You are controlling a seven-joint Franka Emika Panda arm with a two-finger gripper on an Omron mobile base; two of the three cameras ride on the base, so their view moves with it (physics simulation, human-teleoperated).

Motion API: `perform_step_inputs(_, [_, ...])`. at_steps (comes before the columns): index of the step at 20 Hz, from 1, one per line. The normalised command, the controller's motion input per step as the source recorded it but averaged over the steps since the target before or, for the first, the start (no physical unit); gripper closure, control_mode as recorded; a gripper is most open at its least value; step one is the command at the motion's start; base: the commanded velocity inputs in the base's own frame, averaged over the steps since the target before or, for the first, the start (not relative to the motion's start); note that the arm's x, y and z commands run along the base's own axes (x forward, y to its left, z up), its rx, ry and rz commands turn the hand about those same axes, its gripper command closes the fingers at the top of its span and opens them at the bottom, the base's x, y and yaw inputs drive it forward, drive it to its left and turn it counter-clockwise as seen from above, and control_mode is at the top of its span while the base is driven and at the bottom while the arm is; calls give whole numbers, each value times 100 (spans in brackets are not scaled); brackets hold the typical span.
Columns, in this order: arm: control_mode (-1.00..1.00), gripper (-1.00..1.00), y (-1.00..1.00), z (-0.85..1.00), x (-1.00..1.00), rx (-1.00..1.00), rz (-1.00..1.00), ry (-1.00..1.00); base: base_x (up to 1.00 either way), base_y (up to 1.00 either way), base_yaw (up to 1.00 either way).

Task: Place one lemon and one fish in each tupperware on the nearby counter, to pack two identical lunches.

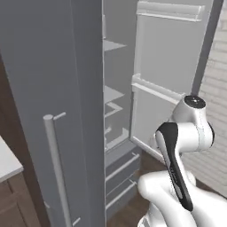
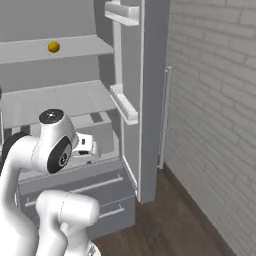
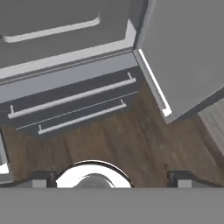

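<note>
Lemon [image 2: 53, 47] on fridge shelf [image 2: 75, 50]; no writing legible.

One lemon [image 2: 53, 47] sits upper left in the right base view; two drawers [image 3: 70, 98] show in the fridge; perhaps four shelves [image 1: 113, 45], partly hidden.

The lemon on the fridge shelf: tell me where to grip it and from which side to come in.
Grip the lemon across its round middle, coming in level from the fridge's open front. It sits alone on an upper shelf, and headroom for a top-down reach looks doubtful, so a front approach seems safer. The hand is open, aimed at the floor, and must first rise.
</note>
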Motion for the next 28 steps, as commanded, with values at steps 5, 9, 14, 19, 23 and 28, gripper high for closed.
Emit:
perform_step_inputs(5, [100, -100, 0, 0, 0, 0, 0, 0, 51, -2, 72])
perform_step_inputs(9, [100, -100, 0, 0, 0, 0, 0, 0, 61, -12, 63])
perform_step_inputs(14, [100, -100, 0, 0, 0, 0, 0, 0, 37, -61, 26])
perform_step_inputs(19, [100, -100, 0, 0, 0, 0, 0, 0, 39, -10, 8])
perform_step_inputs(23, [-100, -100, 0, 0, 24, 0, 0, -3, 8, 0, 0])
perform_step_inputs(28, [-100, -100, 0, 54, 10, 0, 1, -30, 0, 0, 0])
